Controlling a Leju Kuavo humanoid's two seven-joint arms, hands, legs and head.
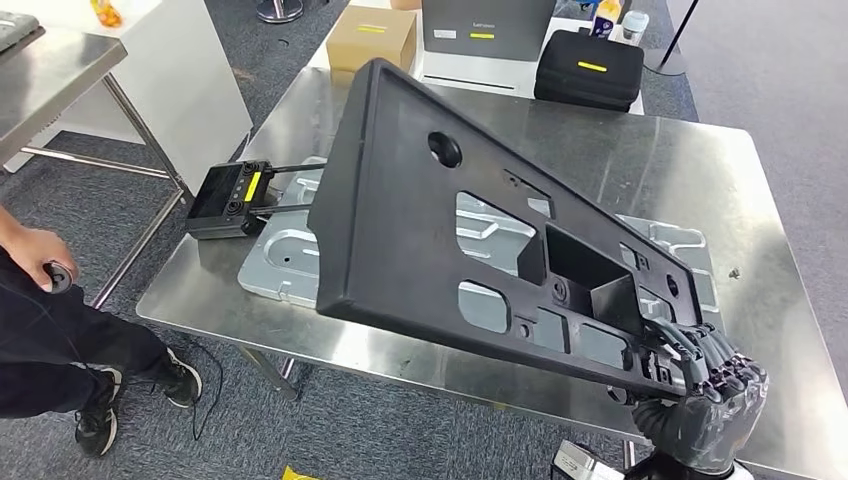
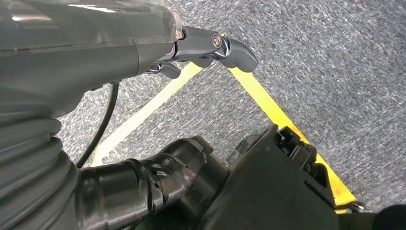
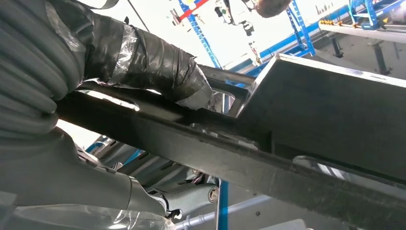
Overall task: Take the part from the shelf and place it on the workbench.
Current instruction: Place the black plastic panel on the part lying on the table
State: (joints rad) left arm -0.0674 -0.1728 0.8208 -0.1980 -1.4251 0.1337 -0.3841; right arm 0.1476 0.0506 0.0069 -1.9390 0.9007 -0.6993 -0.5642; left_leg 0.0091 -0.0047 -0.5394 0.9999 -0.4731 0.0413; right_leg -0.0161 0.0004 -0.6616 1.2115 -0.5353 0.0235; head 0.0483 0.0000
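A large black plastic part (image 1: 450, 230) hangs tilted above the steel surface (image 1: 620, 160), over a grey metal panel (image 1: 290, 255) lying there. The right hand (image 1: 700, 385) grips the part's near corner, fingers wrapped around its edge. The left hand (image 2: 210, 48) hangs over carpet, holding nothing, fingers loosely apart.

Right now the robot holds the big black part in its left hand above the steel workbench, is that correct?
Not quite: the right hand grips the black part by its lower corner, as the head view shows. The rest holds: the part hangs tilted above the steel workbench.
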